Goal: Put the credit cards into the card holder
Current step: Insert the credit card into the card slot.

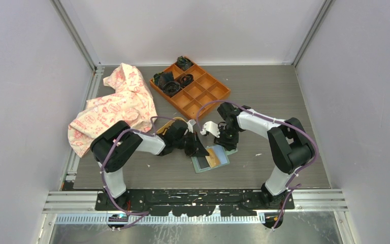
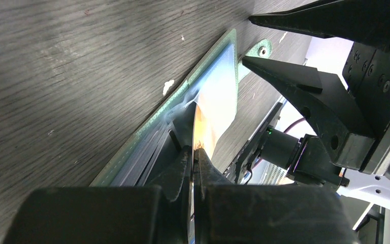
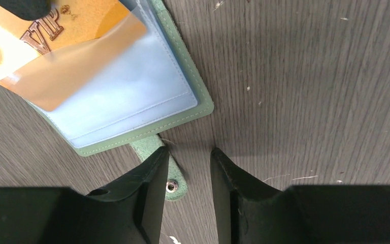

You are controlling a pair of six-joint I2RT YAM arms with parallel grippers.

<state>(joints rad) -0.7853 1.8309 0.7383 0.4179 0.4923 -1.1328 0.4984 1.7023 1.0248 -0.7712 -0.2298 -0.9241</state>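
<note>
while l tool point(image 2: 193, 151) clamped on credit card point(image 3: 84, 23) at card holder point(image 3: 203, 104) edge, r tool point(image 3: 188, 158) spread over tab point(image 3: 144, 147)

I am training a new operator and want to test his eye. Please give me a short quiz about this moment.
1. True or false: the card holder lies open on the table.
2. Which word is printed on the gold card that the left tool grips? A) VIP B) BANK C) GIFT
3. Fill in: the right tool is open, poised at the holder's closing ____.
Key: 1 true; 2 A; 3 tab.
</note>
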